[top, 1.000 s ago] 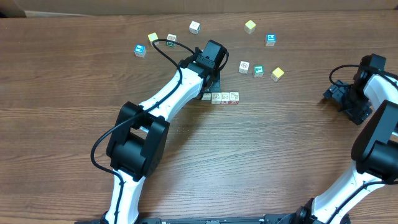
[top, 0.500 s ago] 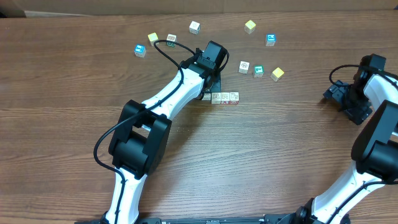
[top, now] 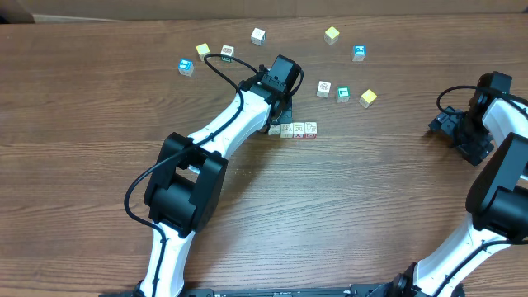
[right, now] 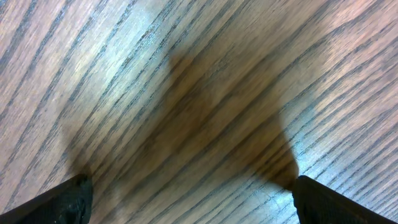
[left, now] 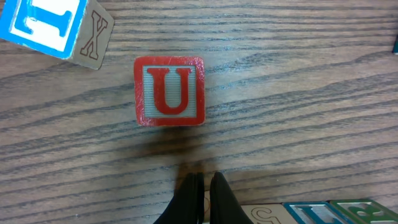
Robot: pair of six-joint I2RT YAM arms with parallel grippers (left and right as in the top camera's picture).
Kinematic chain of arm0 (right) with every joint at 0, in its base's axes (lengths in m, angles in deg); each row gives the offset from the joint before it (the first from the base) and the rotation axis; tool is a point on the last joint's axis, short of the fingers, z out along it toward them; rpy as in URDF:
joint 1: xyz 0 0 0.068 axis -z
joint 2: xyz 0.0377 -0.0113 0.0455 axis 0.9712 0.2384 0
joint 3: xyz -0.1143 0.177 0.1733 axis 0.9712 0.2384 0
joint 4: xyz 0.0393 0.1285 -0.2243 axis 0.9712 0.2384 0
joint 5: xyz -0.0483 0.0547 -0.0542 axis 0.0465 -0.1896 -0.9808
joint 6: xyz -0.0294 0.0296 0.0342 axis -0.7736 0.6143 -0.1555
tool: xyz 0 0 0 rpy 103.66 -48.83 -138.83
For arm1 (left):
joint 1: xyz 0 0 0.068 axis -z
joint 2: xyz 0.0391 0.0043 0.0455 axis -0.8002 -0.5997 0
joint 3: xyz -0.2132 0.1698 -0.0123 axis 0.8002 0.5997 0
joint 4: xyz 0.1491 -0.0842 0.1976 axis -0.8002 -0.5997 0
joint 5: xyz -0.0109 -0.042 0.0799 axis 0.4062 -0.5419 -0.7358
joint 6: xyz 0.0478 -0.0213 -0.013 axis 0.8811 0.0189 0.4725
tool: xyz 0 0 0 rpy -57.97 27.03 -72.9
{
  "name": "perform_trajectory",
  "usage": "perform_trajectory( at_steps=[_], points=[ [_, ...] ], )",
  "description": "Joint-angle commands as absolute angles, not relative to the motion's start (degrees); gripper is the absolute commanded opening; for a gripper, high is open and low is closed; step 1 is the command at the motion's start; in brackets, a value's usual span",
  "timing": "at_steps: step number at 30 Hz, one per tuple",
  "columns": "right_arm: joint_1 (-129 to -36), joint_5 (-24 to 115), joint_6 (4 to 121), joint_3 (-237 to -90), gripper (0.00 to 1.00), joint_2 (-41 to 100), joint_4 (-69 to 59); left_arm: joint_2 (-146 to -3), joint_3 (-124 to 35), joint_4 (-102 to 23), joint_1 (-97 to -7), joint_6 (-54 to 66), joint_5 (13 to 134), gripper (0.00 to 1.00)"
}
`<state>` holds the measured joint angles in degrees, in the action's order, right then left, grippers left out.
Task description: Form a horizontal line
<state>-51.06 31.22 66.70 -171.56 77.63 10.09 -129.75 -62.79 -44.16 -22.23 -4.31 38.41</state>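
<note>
The horizontal line point(top: 293, 129) is a short row of touching whitish cubes just below my left arm's tip; its back sides show along the bottom edge of the left wrist view. My left gripper point(top: 278, 117) point(left: 204, 179) is shut on nothing, its tips at the row's left end. A red "U" cube point(left: 169, 90) lies alone on the wood just beyond those tips; the arm hides it from overhead. My right gripper point(top: 441, 125) point(right: 196, 200) stands open over bare wood at the far right, away from every cube.
Loose cubes lie scattered toward the back: yellow ones point(top: 203, 49) point(top: 332, 34) point(top: 368, 97), blue-marked ones point(top: 186, 66) point(top: 359, 52) point(top: 343, 93), whitish ones point(top: 258, 35) point(top: 323, 87). A blue-topped cube point(left: 50, 28) lies up and left of the "U" cube.
</note>
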Motion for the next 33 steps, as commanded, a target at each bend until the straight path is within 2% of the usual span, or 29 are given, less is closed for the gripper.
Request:
perform_trajectory(
  at_steps=[1,33],
  points=[
    [-50.7,29.7,66.7,-171.0,1.00,78.3,10.1,-130.6,-63.9,-43.5,-22.4,-4.8,37.9,0.04],
    [-50.7,29.7,66.7,-171.0,1.00,78.3,10.1,-130.6,-63.9,-43.9,-22.4,-2.7,41.4,0.04]
  ],
)
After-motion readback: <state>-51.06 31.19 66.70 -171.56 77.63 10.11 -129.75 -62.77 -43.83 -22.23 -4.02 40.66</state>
